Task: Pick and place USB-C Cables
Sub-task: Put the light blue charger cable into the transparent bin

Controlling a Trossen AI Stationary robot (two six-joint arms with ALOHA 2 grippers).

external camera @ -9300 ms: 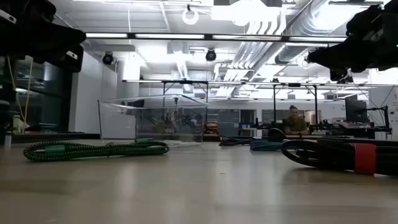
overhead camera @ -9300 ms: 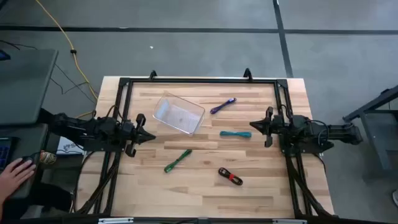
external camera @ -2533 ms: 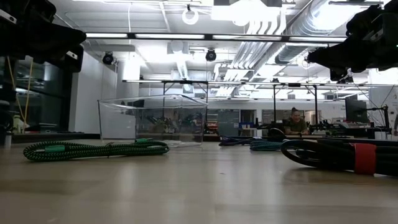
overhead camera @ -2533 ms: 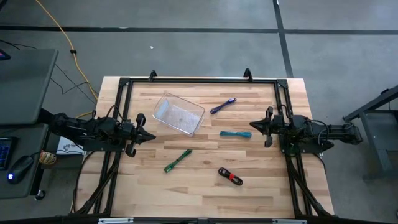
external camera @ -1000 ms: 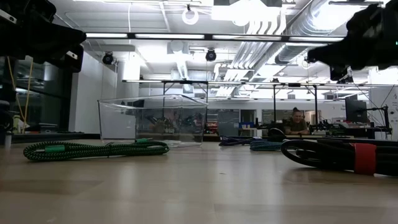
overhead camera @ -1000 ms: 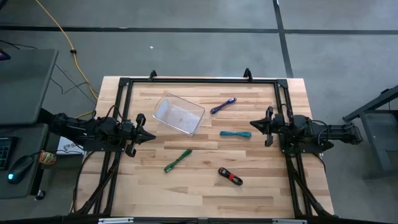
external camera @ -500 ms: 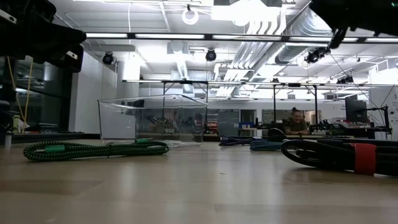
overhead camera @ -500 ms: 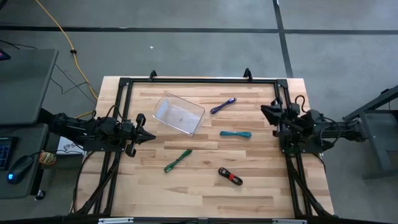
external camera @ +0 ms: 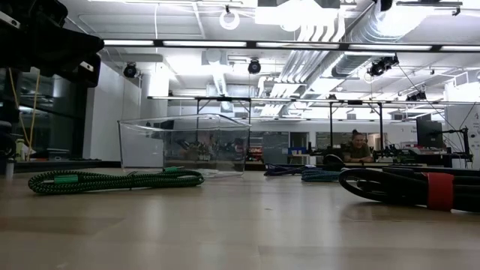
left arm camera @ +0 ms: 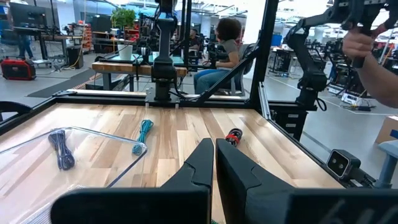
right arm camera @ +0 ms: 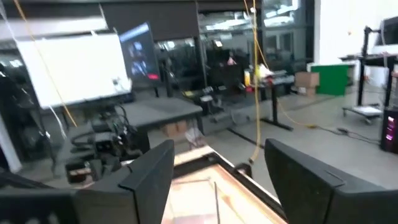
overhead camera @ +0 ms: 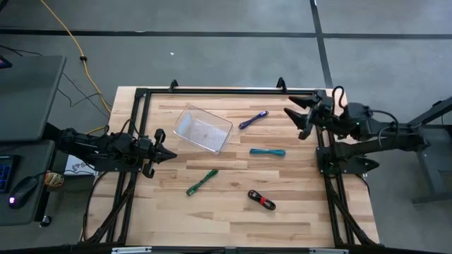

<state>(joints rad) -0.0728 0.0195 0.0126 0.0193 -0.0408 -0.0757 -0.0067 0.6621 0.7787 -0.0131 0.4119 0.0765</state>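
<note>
Four cables lie flat on the wooden table: purple [overhead camera: 253, 119] at the far middle, teal [overhead camera: 268, 152] near the centre right, green [overhead camera: 202, 181] near the middle, black with a red band [overhead camera: 261, 200] toward the near edge. The clear bin [overhead camera: 203, 129] stands on the table left of the purple cable. My left gripper [overhead camera: 171, 155] hovers shut at the table's left side, its fingers [left arm camera: 214, 163] pressed together. My right gripper [overhead camera: 296, 118] is raised over the far right corner, right of the purple cable, open wide [right arm camera: 221, 168] with nothing between its fingers.
A black metal frame [overhead camera: 226, 92] runs along the table's far edge and both sides. In the low view the green cable [external camera: 112, 180] and the black cable [external camera: 409, 187] lie nearest. Beyond the table are workbenches, a seated person [left arm camera: 224, 50] and a person's hand [left arm camera: 373, 50].
My right gripper has risen out of the low view and swung from the table's right side toward the far right corner. Its fingers have opened from shut to wide apart. The cables and the bin have not moved.
</note>
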